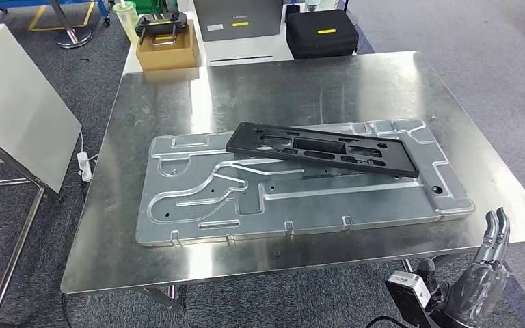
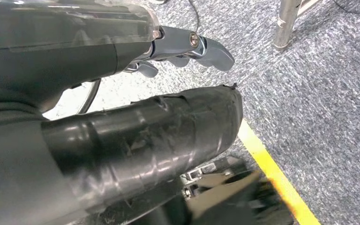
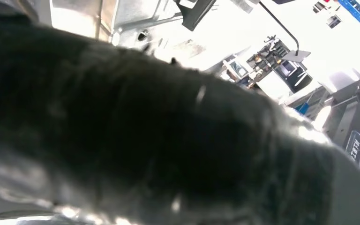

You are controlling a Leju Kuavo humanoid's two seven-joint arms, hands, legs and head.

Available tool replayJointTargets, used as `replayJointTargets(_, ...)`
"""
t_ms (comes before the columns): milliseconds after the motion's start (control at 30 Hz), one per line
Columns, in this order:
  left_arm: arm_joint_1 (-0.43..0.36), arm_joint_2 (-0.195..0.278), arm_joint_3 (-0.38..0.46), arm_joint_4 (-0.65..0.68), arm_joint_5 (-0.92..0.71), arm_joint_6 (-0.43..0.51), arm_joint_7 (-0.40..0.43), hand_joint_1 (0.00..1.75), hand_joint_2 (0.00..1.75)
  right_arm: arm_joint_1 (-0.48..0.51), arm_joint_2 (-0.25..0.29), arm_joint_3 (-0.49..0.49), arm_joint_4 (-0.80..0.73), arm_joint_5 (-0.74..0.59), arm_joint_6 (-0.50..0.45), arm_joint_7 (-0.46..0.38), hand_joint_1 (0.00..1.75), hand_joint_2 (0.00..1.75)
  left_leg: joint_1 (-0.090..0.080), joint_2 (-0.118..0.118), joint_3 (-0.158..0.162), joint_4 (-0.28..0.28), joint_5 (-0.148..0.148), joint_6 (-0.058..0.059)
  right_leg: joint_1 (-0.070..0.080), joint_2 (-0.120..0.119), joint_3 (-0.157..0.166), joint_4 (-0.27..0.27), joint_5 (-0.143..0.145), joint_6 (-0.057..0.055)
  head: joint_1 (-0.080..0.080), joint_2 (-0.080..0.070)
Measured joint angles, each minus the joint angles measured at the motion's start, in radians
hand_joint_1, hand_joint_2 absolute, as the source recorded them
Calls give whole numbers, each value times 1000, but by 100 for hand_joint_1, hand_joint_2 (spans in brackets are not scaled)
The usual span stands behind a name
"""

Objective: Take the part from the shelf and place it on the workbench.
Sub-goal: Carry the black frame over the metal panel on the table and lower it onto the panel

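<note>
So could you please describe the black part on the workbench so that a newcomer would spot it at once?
On the steel workbench lies a big silver plate with raised channels. The black part rests slantwise across its far right portion: long, flat, rectangular, with cut-out slots, the only dark piece on the bench.

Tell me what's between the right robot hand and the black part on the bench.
In the head view, between the right robot hand and the black part lie the silver plate's near corner and bare workbench edge.

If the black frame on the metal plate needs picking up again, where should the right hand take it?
Probably by the right end of the black frame, coming from the table's right side. That end lies nearest the right hand, and the frame rests tilted across the silver plate, so its long edge looks liftable. The slots may offer finger holds.
</note>
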Motion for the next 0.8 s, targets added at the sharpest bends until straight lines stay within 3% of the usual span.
replayJointTargets(33, -1, 0, 1, 0, 0, 0, 0, 0, 0, 1, 0, 0, 0, -1, 0, 0, 0, 0, -2, 0, 15, -32, 6, 3, 1, 0, -2, 2, 3, 5, 0, 0)
replayJointTargets(133, 2, 0, 4, 0, 1, 0, -2, 0, 0, 5, 0, 0, -1, -7, 0, -3, 0, 0, -3, 1, 13, -46, 18, 17, -2, 0, -6, 3, 11, 22, 0, 0)
replayJointTargets(167, 2, 0, 5, 0, 1, 0, -3, 0, 0, 7, -1, 0, -1, -11, 0, -4, 0, 0, -1, 2, 11, -50, 26, 23, -3, 2, -10, 11, 2, 28, 1, 0)
replayJointTargets(233, 1, 0, 6, 0, 1, 0, -4, 0, 0, 10, -2, -2, -1, -18, 0, -7, 0, 0, 2, 6, 3, -56, 42, 35, -5, 5, -37, 77, -55, 37, 1, 0)
replayJointTargets(300, 1, 0, 7, 0, 1, 0, -5, 0, 0, 14, -4, -6, -1, -24, 0, -9, 0, 0, 0, 8, -12, -55, 52, 40, -8, 6, -82, 202, -131, 45, 2, 0)
replayJointTargets(367, 2, 0, 8, 0, 0, 0, -5, 0, 0, 19, -6, -11, -1, -30, 0, -10, 0, 0, -1, 8, -26, -50, 59, 39, -12, 6, -96, 268, -155, 50, 1, 0)
replayJointTargets(400, 2, 0, 9, 0, 0, 0, -5, 0, 0, 20, -6, -13, -1, -33, 0, -10, 0, 0, 0, 8, -32, -46, 60, 38, -14, 6, -72, 241, -137, 51, 1, 0)
replayJointTargets(500, 1, 0, 9, 0, 0, 0, -6, 0, 0, 21, -8, -15, -2, -35, 0, -11, 0, 0, -1, 8, -43, -34, 63, 31, -16, 7, 46, 46, -68, 47, 1, 0)
replayJointTargets(533, 1, 0, 9, 0, 0, 0, -6, 0, 0, 22, -8, -15, -2, -36, -1, -11, 0, 0, -2, 7, -46, -31, 64, 26, -14, 8, 65, 8, -60, 43, 1, 0)
replayJointTargets(600, 0, 0, 9, 0, 0, 0, -6, 0, 0, 23, -8, -16, -2, -36, -1, -11, 0, 0, -4, 7, -50, -31, 70, 13, -7, 9, 65, -6, -54, 32, 1, 0)
replayJointTargets(667, 1, 0, 9, 0, 0, 0, -6, 0, 0, 24, -8, -16, -2, -36, -1, -11, 0, 0, -2, 6, -55, -25, 64, 2, -9, 8, 61, -11, -44, 17, 1, 0)
replayJointTargets(733, 1, 0, 10, 0, 0, 1, -6, 0, 0, 23, -8, -16, -3, -36, -1, -11, 0, 0, 0, 4, -81, 36, 12, -6, -13, 5, 53, -18, -32, 0, 0, 0)
replayJointTargets(800, 1, 0, 10, 0, 0, 1, -6, 0, 0, 24, -8, -16, -3, -36, -1, -12, 0, 0, 3, 3, -127, 158, -66, -11, -9, 3, 39, -17, -23, -8, -1, 0)
